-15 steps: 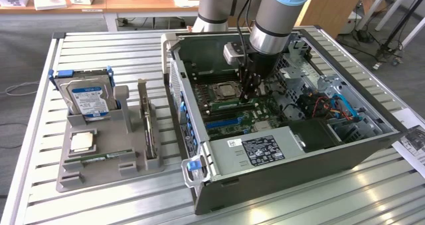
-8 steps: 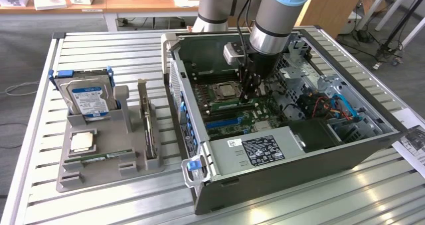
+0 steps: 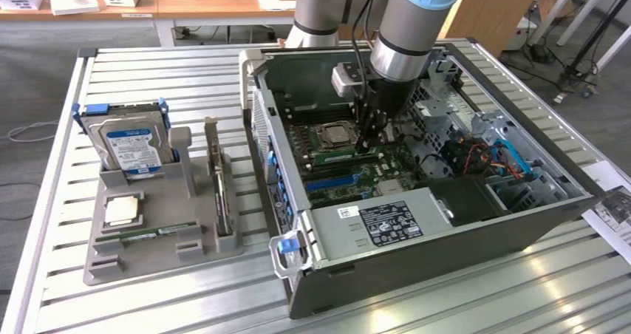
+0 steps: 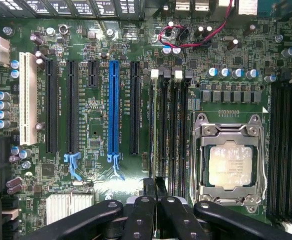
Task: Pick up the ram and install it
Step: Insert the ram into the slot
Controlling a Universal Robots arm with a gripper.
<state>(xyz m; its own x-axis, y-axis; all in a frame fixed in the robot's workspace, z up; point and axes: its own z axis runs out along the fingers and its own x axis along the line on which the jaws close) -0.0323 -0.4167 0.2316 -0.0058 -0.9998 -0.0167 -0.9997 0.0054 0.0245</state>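
I saw the claw [image 3: 371, 143] pressed together and reaching down into the open case [image 3: 424, 271]. It was poised over the memory slots [image 4: 168, 125], just beside the CPU socket [image 4: 229, 160], and I couldn't tell whether anything was pinched in it. 1 green ram [image 3: 158, 235] lay flat in the grey tray [image 3: 148, 264] on the exterior view's left, near an upright card [image 3: 215, 179] and well apart from the claw.
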